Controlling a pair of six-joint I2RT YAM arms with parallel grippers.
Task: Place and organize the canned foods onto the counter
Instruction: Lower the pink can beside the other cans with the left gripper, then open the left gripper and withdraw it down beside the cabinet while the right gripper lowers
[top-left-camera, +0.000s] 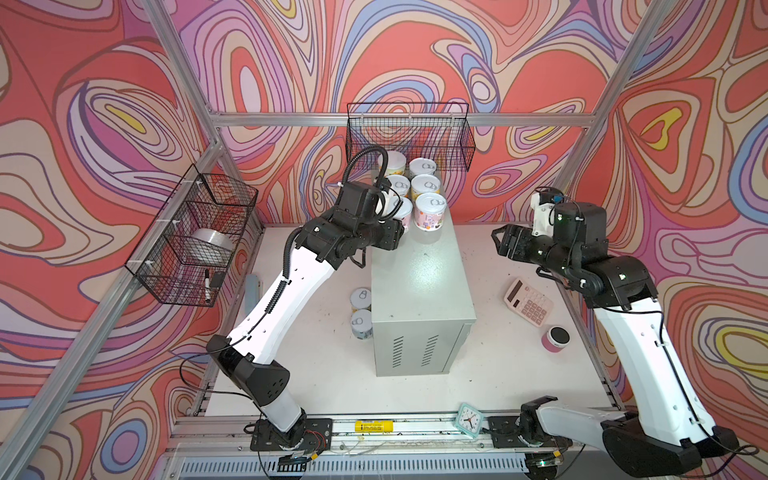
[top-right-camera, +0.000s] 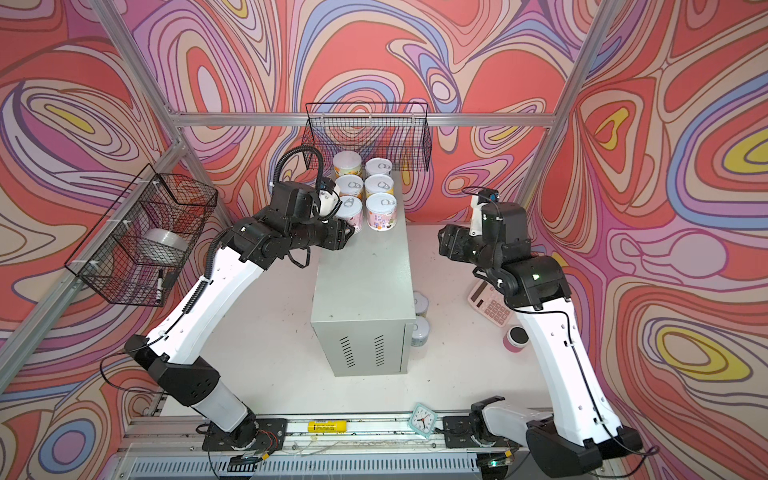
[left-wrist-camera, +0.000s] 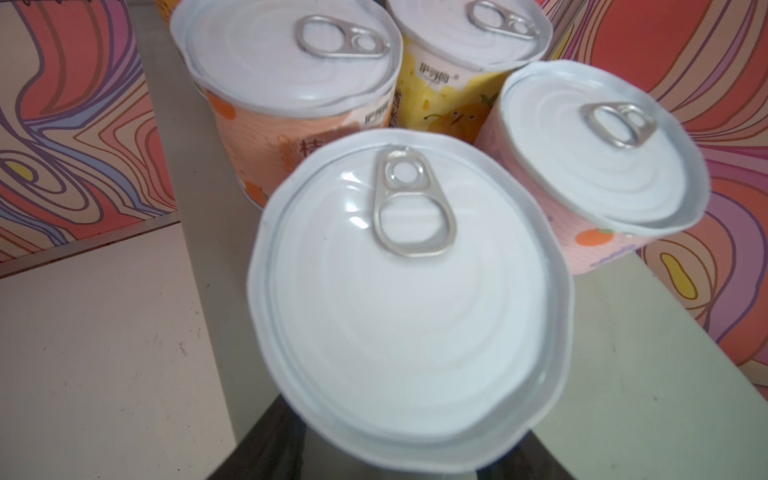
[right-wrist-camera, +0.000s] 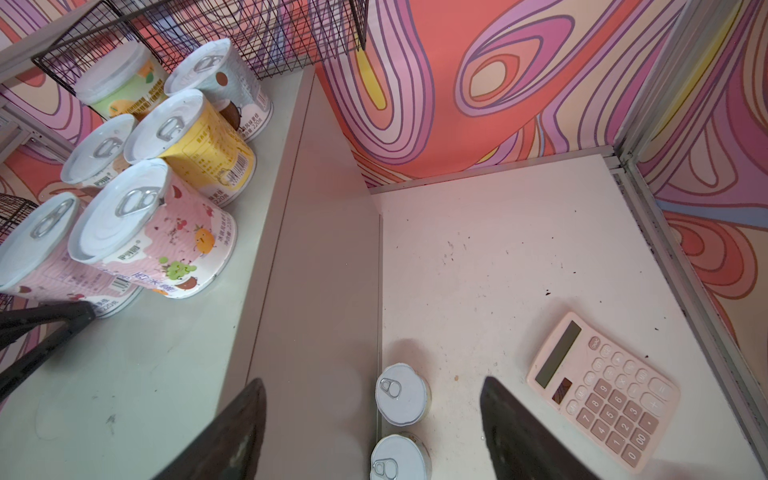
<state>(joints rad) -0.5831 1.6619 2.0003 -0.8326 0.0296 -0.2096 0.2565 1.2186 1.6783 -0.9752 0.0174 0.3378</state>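
The left gripper (top-left-camera: 400, 232) clamps an upright pink can (left-wrist-camera: 409, 299) on the counter (top-left-camera: 419, 282), five more cans (top-left-camera: 424, 185) packed just beyond it; the right gripper (top-left-camera: 503, 245), jaws apart, hangs well clear.

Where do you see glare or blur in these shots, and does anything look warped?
In a top view, the counter shows a bright glare patch on its glossy top. In the left wrist view, the nearest can has a washed-out white lid and a soft, blurred rim. In the right wrist view, the grouped cans lean outward, warped by the wide lens.
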